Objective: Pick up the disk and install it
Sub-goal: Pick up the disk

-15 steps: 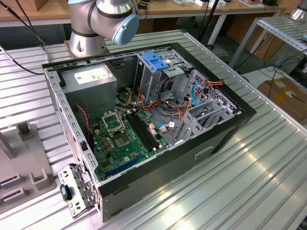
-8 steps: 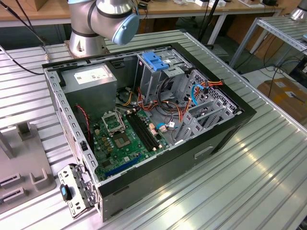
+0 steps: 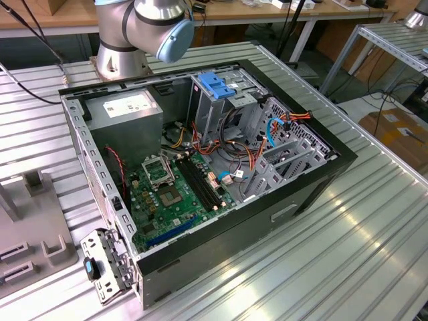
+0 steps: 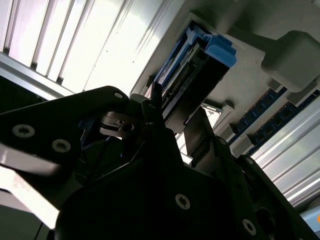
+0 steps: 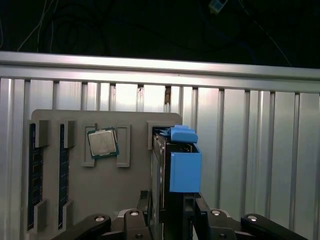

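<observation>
Two jaws of the gripper [image 5: 172, 200] are clamped on the upright disk [image 5: 185, 172] at the grey tray [image 5: 100, 200]; the arm [image 3: 144, 27] is seen at the upper left of the exterior view.

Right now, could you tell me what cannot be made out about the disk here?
The disk, lower part: first wrist view, behind the gripper.
Its faces: second wrist view, mostly behind the gripper's black body.
The arm, upper part: exterior view, cut by the top edge.

Open ribbed table [image 5: 250, 165] to one side of the disk [image 5: 184, 170], processor [image 5: 102, 143] to the other.
</observation>
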### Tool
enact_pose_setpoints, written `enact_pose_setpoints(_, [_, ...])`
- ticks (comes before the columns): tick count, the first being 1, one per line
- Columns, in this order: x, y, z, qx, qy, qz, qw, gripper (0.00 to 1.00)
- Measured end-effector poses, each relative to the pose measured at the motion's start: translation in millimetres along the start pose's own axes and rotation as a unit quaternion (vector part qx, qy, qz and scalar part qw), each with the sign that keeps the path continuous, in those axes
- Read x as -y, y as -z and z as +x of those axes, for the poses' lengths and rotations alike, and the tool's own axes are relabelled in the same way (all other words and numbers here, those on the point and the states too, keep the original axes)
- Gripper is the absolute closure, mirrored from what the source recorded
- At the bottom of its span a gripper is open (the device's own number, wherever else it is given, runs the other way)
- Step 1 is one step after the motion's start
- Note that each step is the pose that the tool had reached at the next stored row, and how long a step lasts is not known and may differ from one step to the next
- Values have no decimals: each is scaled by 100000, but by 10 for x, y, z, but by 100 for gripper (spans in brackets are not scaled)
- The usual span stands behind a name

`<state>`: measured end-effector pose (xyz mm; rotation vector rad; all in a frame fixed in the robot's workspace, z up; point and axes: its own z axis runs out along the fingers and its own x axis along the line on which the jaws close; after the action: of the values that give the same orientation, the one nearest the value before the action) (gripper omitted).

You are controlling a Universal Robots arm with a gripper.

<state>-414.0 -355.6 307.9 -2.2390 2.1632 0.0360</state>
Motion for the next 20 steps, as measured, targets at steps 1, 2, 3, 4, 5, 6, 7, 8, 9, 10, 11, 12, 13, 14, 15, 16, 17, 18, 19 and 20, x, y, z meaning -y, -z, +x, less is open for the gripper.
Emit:
enact_pose_setpoints(1, [0, 0, 0, -2, 0, 1, 100000, 55])
enact_pose_setpoints(2, [0, 0, 0, 0, 0, -2, 100000, 55])
enact_pose_setpoints(3, [0, 1, 0, -1, -1, -5, 100000, 56])
enact_pose_setpoints(4, [0, 1, 0, -6, -5, -10, 100000, 63])
enact_pose_setpoints(5, [0, 1, 0, -4, -2, -8, 100000, 65])
enact_pose_setpoints(6, [0, 1, 0, -3, -1, -4, 100000, 65])
enact_pose_setpoints(7, [0, 2, 0, -3, -1, -6, 100000, 65])
enact_pose_setpoints(8, [0, 1, 0, -2, -1, 0, 100000, 65])
enact_pose_setpoints(9, [0, 1, 0, -1, -2, -2, 100000, 65])
enact_pose_setpoints(10, [0, 1, 0, -1, -1, -1, 100000, 65])
enact_pose_setpoints(11, [0, 2, 0, -2, 1, -1, 100000, 65])
enact_pose_setpoints(12, [0, 2, 0, -1, -1, 3, 100000, 65])
enact_pose_setpoints(13, [0, 2, 0, 0, -1, 0, 100000, 65])
enact_pose_setpoints(14, [0, 2, 0, -3, 0, -1, 100000, 65])
enact_pose_setpoints(15, [0, 2, 0, -1, 0, -1, 100000, 65])
enact_pose_setpoints(16, [0, 2, 0, -2, 0, 0, 100000, 65])
enact_pose_setpoints(17, [0, 3, 0, -2, -2, 2, 100000, 65])
enact_pose_setpoints(18, [0, 3, 0, -1, -1, -1, 100000, 65])
enact_pose_setpoints(19, [0, 3, 0, -1, -1, 0, 100000, 65])
enact_pose_setpoints(20, [0, 3, 0, -1, -1, -2, 100000, 65])
